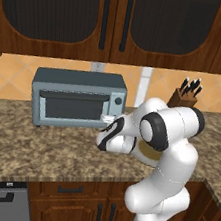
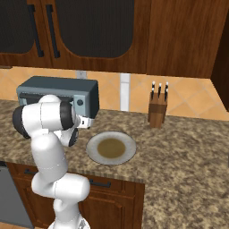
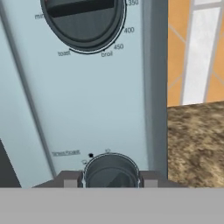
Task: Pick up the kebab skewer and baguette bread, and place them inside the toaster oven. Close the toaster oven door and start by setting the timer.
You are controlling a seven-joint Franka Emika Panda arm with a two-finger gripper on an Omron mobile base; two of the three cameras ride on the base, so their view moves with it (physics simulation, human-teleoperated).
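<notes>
The blue-grey toaster oven [image 1: 76, 99] [image 2: 58, 94] stands on the counter against the back wall. Its door [image 1: 72, 107], with the dark glass window, is closed. My gripper [image 1: 107, 118] [image 2: 87, 121] is pressed up to the oven's right control panel. In the hand view the gripper [image 3: 111, 179] straddles the lower round knob [image 3: 110, 170], and both fingertips [image 3: 72, 179] lie against the knob's sides. The upper knob [image 3: 83, 22], marked toast and broil, sits above it. The kebab skewer and the baguette bread are hidden from view.
A round grey plate [image 2: 111, 148] [image 1: 146, 151] with a brown centre lies on the granite counter right of the oven, partly behind my arm. A wooden knife block [image 2: 157, 109] [image 1: 183, 96] stands further right by the wall. Dark cabinets hang overhead.
</notes>
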